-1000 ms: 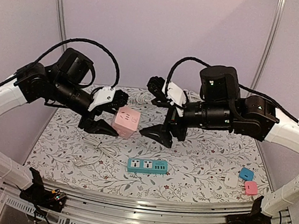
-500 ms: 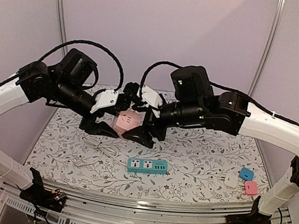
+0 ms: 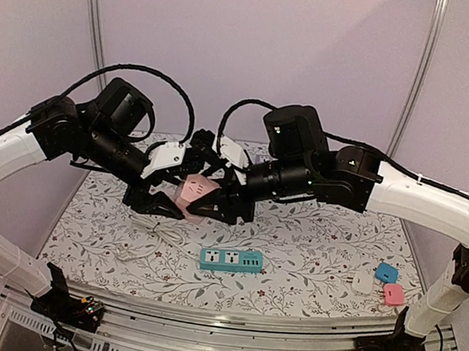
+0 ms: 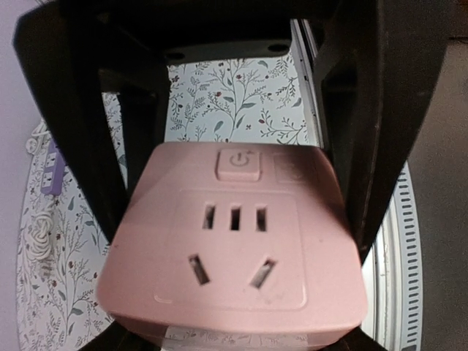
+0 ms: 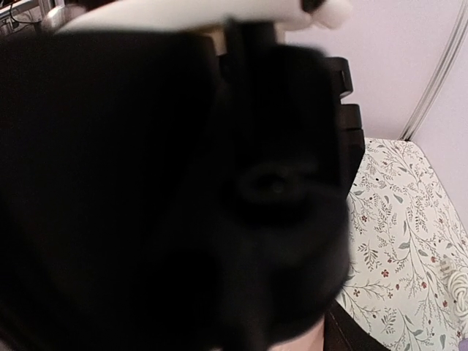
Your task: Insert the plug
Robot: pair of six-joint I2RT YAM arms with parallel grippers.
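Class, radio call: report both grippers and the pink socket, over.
Left gripper shut on pink socket, held off the table. Right gripper close against it, state unclear. Right wrist view mostly blocked.

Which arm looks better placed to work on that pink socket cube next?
Probably the right. The left claw is busy gripping the pink socket cube above the table, and the right claw sits against the cube. Whether it carries anything is hidden.

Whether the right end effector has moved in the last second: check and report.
Yes. The right end effector moved left: it was above the right half of the blue power strip and is now above its left end, at the pink socket cube.
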